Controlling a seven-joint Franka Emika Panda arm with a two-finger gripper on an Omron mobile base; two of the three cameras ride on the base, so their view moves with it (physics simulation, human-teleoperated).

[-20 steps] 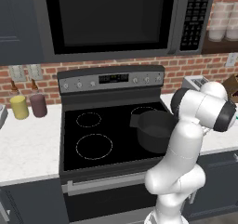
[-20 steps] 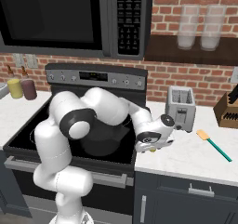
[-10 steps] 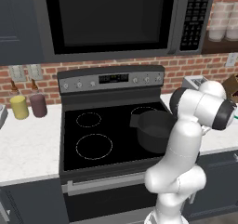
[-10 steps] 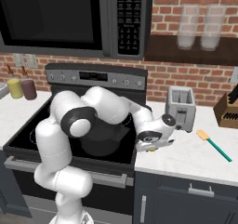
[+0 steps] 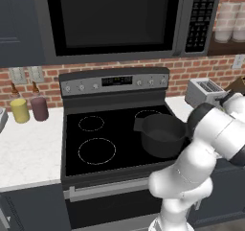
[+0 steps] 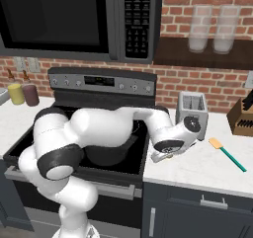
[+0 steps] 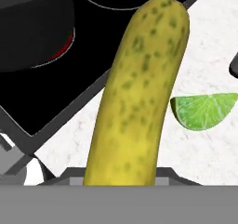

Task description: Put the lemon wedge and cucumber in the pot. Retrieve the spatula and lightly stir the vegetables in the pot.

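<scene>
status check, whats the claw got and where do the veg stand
Claw low over counter right of stove, shut on cucumber. Lemon wedge on counter beside it. Pot on stove. Spatula untouched on counter. Nothing in the way.

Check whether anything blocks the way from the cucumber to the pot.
Nothing visible does. The long yellow speckled cucumber is held in the claw above the white counter beside the stove edge, the round dark pot just beyond on the cooktop. The small green lemon wedge lies on the far side.
</scene>
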